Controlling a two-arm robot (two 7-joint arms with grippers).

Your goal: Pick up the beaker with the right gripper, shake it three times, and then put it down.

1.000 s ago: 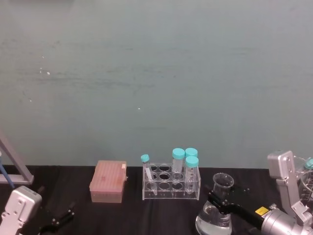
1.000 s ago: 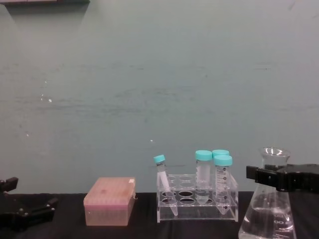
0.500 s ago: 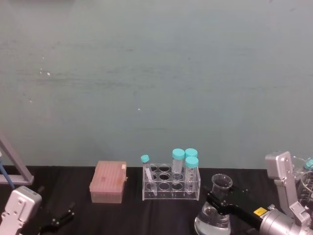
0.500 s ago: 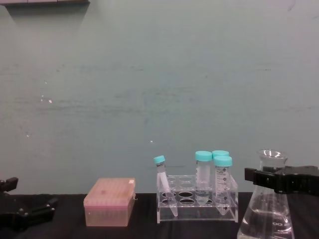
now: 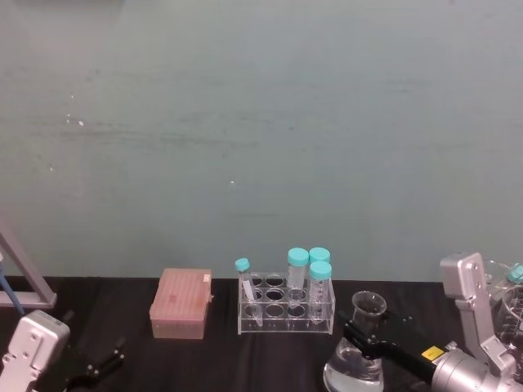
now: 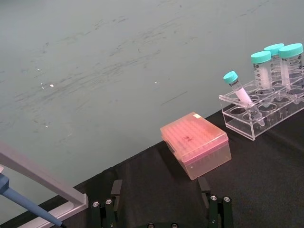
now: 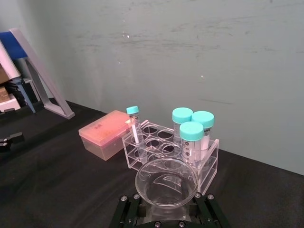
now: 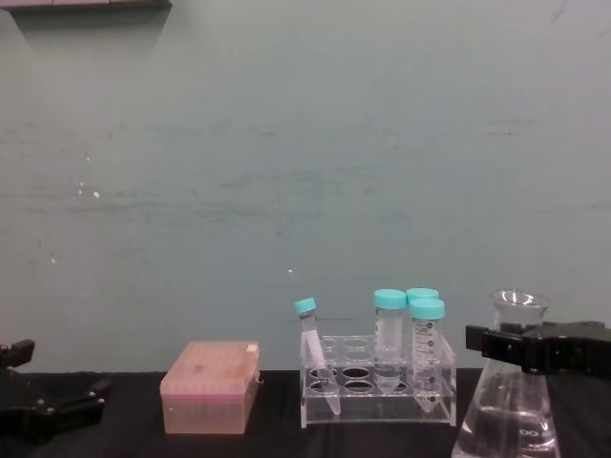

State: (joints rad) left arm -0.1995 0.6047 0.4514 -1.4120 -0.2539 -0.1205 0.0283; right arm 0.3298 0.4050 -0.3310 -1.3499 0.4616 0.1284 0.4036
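Clamped around the narrow neck of the beaker [image 5: 357, 351] at 5 o'clock in the head view: the right gripper [image 5: 366, 337], jaws closed on the glass just under the flared rim. Just beside, at 10 o'clock from the beaker, a clear tube rack [image 5: 286, 304] with 4 teal-capped tubes. Parked at 7 o'clock, jaws apart: the left gripper [image 5: 96, 367].

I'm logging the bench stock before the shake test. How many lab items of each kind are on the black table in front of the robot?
Teal-capped tubes: 4
Clear tube rack: 1
Pink tip box: 1
Glass beaker, held at the neck by the right gripper: 1
Total: 7, not counting the glassware and teal-capped vessel at the right edge
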